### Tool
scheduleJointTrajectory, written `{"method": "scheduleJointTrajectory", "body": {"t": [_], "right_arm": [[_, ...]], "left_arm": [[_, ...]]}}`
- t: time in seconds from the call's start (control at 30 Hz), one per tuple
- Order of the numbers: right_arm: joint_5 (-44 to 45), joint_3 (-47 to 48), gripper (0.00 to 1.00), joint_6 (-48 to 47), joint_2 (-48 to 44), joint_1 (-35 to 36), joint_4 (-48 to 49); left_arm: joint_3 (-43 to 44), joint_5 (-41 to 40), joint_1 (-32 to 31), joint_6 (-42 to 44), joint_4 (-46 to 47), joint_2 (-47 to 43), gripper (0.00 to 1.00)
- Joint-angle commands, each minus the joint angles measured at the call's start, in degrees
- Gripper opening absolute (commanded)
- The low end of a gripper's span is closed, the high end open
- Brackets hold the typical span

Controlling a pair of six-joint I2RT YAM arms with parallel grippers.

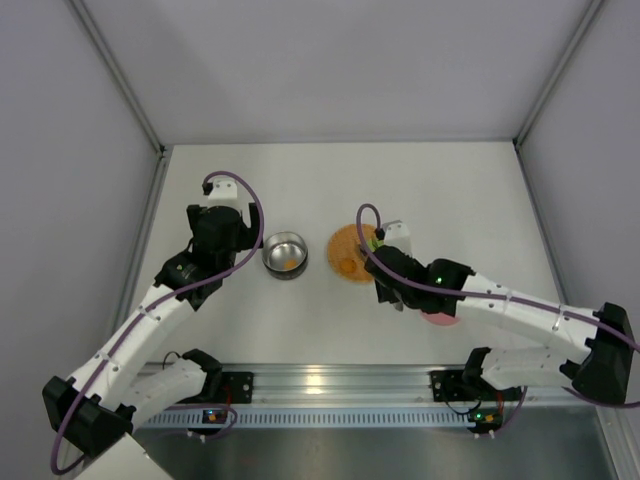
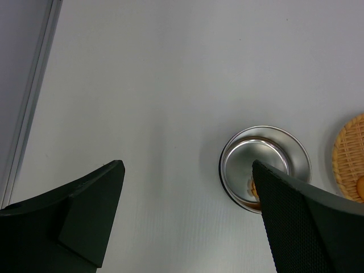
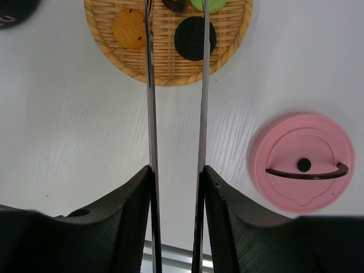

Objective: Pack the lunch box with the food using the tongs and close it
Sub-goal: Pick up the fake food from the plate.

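The lunch box is a shiny steel bowl (image 1: 285, 255) (image 2: 264, 148) with one orange food piece (image 2: 252, 186) inside. Its pink lid (image 3: 300, 162) lies handle up on the table, apart from the bowl. My right gripper (image 3: 177, 170) is shut on the tongs (image 3: 150, 85), one finger pressing each arm. The tong arms reach over the orange woven disc (image 3: 170, 68), where orange (image 3: 129, 28), black (image 3: 194, 37), green (image 3: 207, 4) and dark brown (image 3: 175, 4) food lies. The tong tips run off the top of the right wrist view. My left gripper (image 2: 186, 168) stands open, just left of the bowl.
The woven disc (image 1: 350, 255) sits right of the bowl, and the pink lid (image 1: 440, 318) is partly under my right arm. White walls enclose the table on three sides. An aluminium rail (image 1: 330, 385) runs along the near edge.
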Motion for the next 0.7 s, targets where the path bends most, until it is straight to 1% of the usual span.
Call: {"method": "scheduleJointTrajectory", "body": {"t": [0.0, 0.4, 0.67], "right_arm": [[-0.36, -0.25, 0.39, -0.28, 0.56, -0.97, 3.11], [-3.17, -0.95, 0.39, -1.60, 4.16, -2.20, 6.80], [-4.40, -0.25, 0.35, -1.86, 5.39, -2.29, 7.77]], "left_arm": [[2.11, -0.04, -0.12, 0.40, 0.27, -0.51, 0.99], [2.11, -0.04, -0.12, 0.40, 0.27, -0.60, 0.99], [2.11, -0.04, -0.12, 0.40, 0.19, -0.60, 0.99]]}}
